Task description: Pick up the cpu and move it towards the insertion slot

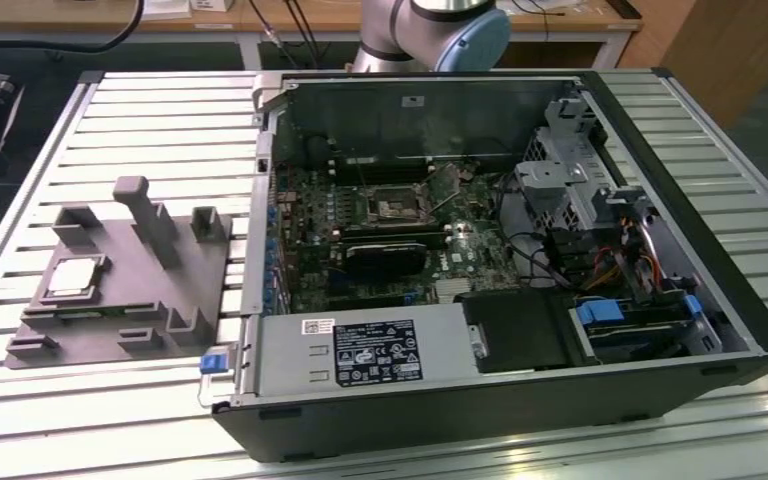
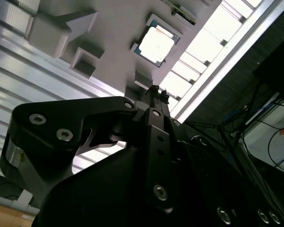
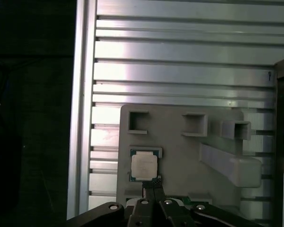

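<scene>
The cpu [image 1: 73, 277] is a small silvery square chip lying flat in a recess of the grey plastic fixture [image 1: 157, 300] at the exterior view's left. Both wrist views look down on the cpu [image 3: 144, 166] [image 2: 156, 45] from above. My gripper [image 3: 152, 183] [image 2: 157, 92] hovers over the fixture beside the chip, clear of it, its thin fingertips drawn together with nothing between them. The insertion slot [image 1: 395, 207] is a square socket with a dark centre and metal frame on the green board inside the open computer case.
The open computer case [image 1: 518, 400] lies on a slatted aluminium table [image 1: 157, 120], with a power supply [image 1: 357, 352], cables and a drive cage [image 1: 558, 190] inside. Upright posts [image 1: 144, 215] rise from the fixture close to the chip. The arm's base [image 1: 438, 30] stands behind the case.
</scene>
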### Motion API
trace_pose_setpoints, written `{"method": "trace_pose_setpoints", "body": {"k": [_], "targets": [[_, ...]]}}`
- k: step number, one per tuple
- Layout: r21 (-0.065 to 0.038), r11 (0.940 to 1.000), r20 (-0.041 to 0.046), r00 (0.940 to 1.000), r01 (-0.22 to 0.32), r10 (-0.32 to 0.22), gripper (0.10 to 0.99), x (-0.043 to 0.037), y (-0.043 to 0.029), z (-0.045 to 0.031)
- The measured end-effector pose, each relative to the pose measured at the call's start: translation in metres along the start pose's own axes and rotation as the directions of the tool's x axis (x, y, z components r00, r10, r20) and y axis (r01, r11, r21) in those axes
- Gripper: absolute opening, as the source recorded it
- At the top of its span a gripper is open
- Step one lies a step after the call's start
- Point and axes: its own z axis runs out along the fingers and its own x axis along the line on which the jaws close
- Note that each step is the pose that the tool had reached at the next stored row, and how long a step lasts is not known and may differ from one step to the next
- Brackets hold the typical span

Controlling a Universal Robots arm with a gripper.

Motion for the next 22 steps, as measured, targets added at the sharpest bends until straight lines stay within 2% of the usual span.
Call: {"method": "trace_pose_setpoints", "body": {"k": [22], "targets": [[0.000,1.0000,0.0000,1.0000,0.000,0.000,0.106,0.0018,-0.0006,0.0162]]}}
